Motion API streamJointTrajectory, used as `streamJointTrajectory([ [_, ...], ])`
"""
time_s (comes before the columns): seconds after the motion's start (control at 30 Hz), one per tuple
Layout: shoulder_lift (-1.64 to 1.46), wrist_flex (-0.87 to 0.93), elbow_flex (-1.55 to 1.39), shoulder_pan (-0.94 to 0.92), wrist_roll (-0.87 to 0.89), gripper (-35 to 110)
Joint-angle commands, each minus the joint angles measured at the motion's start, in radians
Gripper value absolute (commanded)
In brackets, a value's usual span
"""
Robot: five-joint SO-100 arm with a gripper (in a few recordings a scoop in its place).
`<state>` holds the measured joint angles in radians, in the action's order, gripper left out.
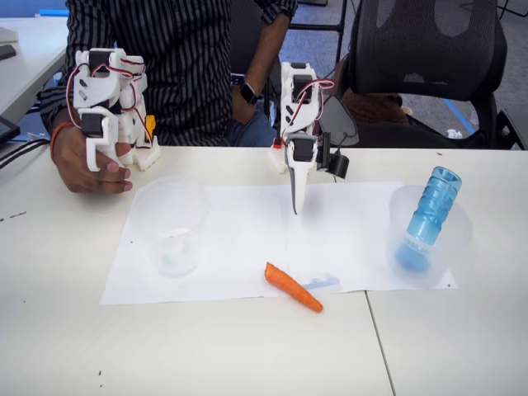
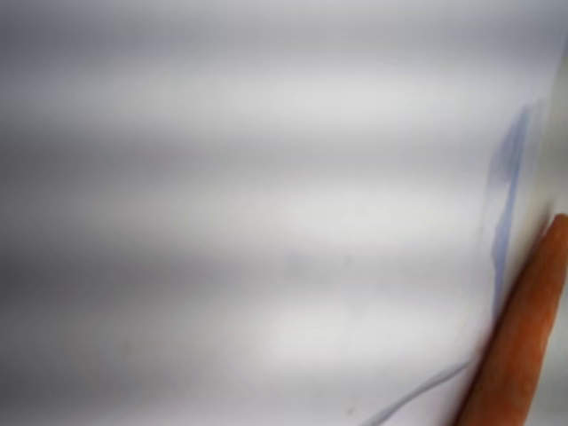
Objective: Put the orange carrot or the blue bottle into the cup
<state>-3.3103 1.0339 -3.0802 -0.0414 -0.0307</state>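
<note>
The orange carrot (image 1: 293, 287) lies closest to the camera in the fixed view, on the front edge of the white paper sheet (image 1: 247, 223), touching a faint blue mark; the wrist view shows it (image 2: 519, 342) at the right edge. To its left stands the cup (image 1: 171, 224), empty, with a pale blue smudge at its base. At the right, the blue bottle (image 1: 427, 219) leans inside another clear cup (image 1: 455, 239). The gripper (image 1: 296, 202) points down above the paper, behind the carrot, with the jaws closed and holding nothing.
</note>
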Motion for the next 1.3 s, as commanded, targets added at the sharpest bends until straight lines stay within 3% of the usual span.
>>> streamJointTrajectory([
  [0.0, -0.031, 0.069, 0.035, 0.0, 0.0, 10],
  [0.57, -0.029, 0.069, 0.054, -0.014, 0.055, 10],
  [0.8, -0.011, 0.067, 0.244, -0.015, 0.115, 11],
  [1.0, 0.291, 0.054, 0.462, -0.018, 0.144, 11],
  [1.27, 0.821, 0.071, 0.908, -0.049, 0.453, 11],
])
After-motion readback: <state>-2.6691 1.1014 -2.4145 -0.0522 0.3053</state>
